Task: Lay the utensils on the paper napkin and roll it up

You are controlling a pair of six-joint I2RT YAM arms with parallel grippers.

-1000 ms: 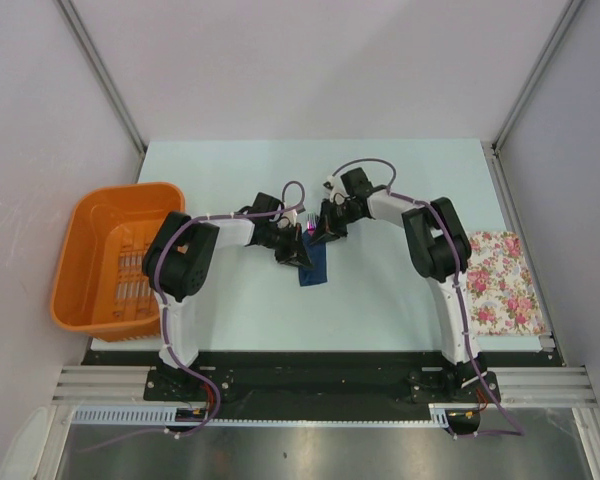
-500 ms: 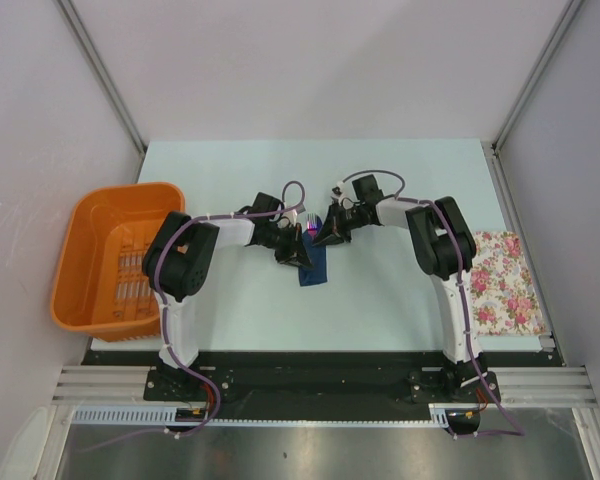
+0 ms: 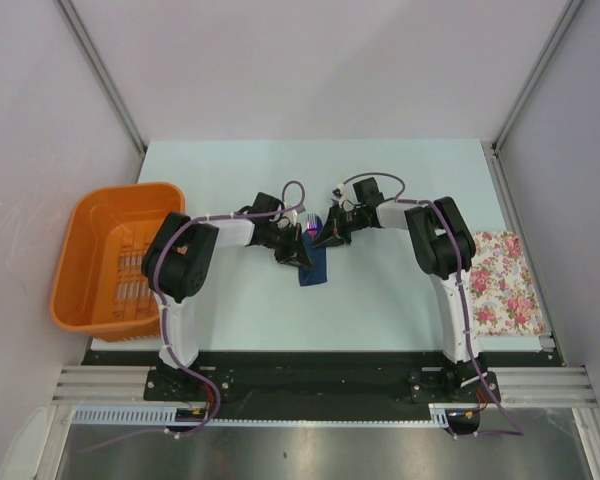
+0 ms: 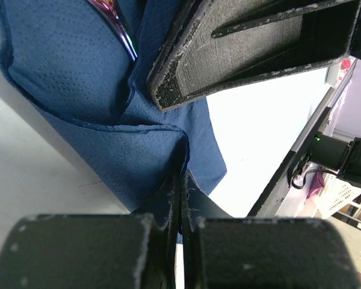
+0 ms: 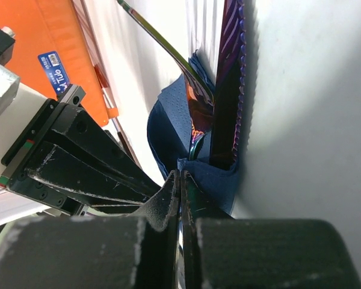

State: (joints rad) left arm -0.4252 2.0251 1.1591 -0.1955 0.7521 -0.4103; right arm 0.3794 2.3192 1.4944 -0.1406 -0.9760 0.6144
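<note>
The navy paper napkin (image 3: 314, 268) lies mid-table, partly folded over the purple utensils (image 3: 307, 229). My left gripper (image 3: 296, 250) is shut, pinching a raised fold of the napkin (image 4: 78, 78) at its tips (image 4: 182, 178). My right gripper (image 3: 326, 236) is shut on the napkin's edge (image 5: 212, 176) at its tips (image 5: 180, 174). In the right wrist view a serrated purple knife (image 5: 230, 90) and another shiny utensil (image 5: 168, 54) stick out of the napkin's wrap (image 5: 168, 129). A utensil tip (image 4: 117, 27) shows in the left wrist view. The two grippers are close together.
An orange basket (image 3: 105, 258) stands at the table's left edge. A white cloth with pink floral print (image 3: 502, 282) lies at the right edge. The right gripper's fingers (image 4: 246, 48) fill the top of the left wrist view.
The right arm's wrist has swung right and lower while its fingertips stayed at the napkin's far edge. The left arm and napkin have hardly moved.
</note>
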